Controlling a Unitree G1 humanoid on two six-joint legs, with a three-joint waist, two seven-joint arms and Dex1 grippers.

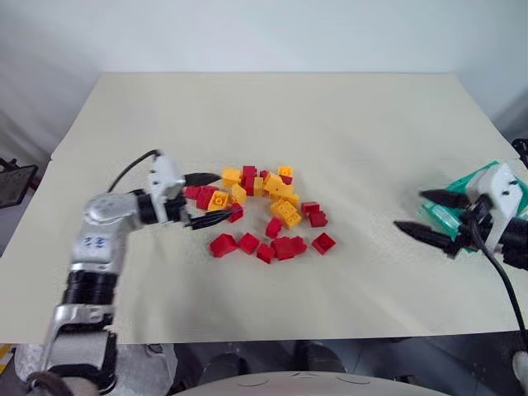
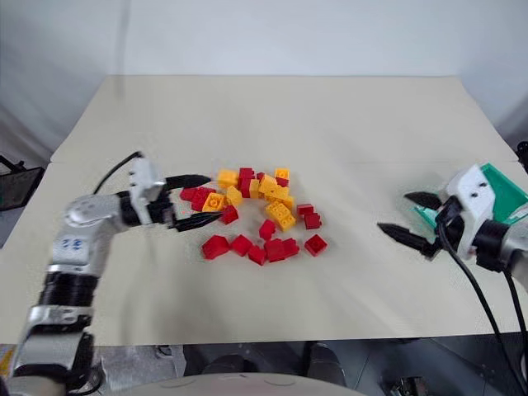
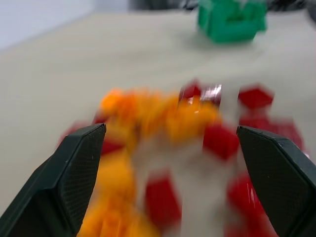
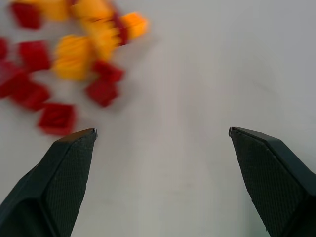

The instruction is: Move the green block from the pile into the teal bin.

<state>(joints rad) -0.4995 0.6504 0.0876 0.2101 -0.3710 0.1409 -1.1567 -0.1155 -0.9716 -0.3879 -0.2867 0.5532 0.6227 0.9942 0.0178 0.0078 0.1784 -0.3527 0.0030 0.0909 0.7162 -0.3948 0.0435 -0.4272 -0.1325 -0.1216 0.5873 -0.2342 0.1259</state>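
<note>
Left end effector [image 2: 190, 200] apart at pile [image 2: 257, 211] edge; right end effector [image 2: 417, 218] apart, empty, beside teal bin [image 2: 510, 190]. No green block visible among bricks — likely already binned; next, confirm.

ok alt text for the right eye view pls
A pile of red and yellow toy bricks lies mid-table, with the robot's open left claw at its left edge. The open, empty right claw hovers over bare table in front of the teal bin at the right edge.
</note>
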